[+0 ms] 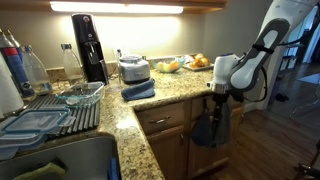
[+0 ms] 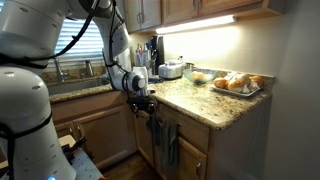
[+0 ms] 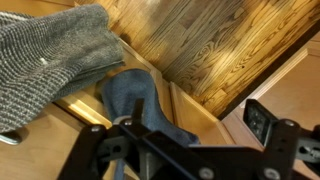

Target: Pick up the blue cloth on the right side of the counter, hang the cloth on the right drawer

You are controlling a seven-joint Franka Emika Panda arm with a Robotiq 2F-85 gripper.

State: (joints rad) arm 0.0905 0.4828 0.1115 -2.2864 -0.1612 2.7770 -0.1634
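Evidently one blue cloth still lay on the granite counter (image 1: 175, 88): in both exterior views a second one hung in one limp, dark fold down the wooden cabinet front (image 2: 192, 152), directly beneath the gripper (image 1: 216, 97). The wrist view showed the same cloth (image 3: 140, 105) draped over a wooden edge. A grey knit towel (image 3: 50, 50) lay just beside it, with plank flooring (image 3: 225, 45) below.

**Claw.** The dark linkages crossed the upper end of the cloth in the wrist view. The jaws were open and had already let go of it.

**Handling.** The cloth looked light, soft and wholly without stiffness. It took its shape from whatever carried it, and it would sag from any single pinch point. It appeared neither fragile nor slippery, though a thin fold can slide off a smooth edge if the two hanging lengths are unequal.

**Where to hold.** The best grip seemed to be the bunched top fold near the edge. There several layers gave the pads bulk to bite, and the grey towel could be kept out of the pinch.

**Progress.** By my judgement, pick-up was done and hanging was near its end.
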